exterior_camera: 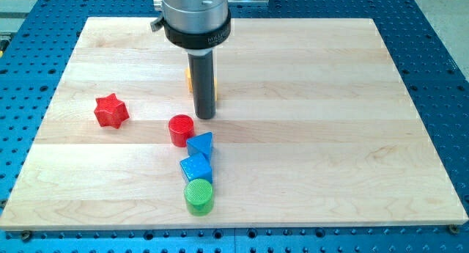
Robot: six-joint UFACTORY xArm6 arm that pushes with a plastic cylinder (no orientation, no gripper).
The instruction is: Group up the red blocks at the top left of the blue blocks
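My tip [206,116] sits down on the counter [352,136], roughly centre, a bit toward the far edge. No gripper on this rig, just the bare rod, so nothing is clenched or held; the tip touches no block.

Red cylinder [181,130] is just near-left of the tip, touching or nearly touching the blue triangular block [201,144] at its upper-left. Blue cube-like block [196,168] sits right below that, toward the near edge, and a green cylinder [198,196] butts against it from the near side. Red star [111,111] is well apart, toward the left edge. A yellow-orange block [190,80] is mostly hidden behind the rod; can't tell its shape.

Judgement: cylinder is already about in place; the star needs to come right.

Risks:
- Tip swinging left from here could clip the red cylinder and shove it into the blue stack, scattering blue and green.
- Star's points can make it spin off the tip if pushed off-centre.
- Overshooting drives the star into the cylinder.
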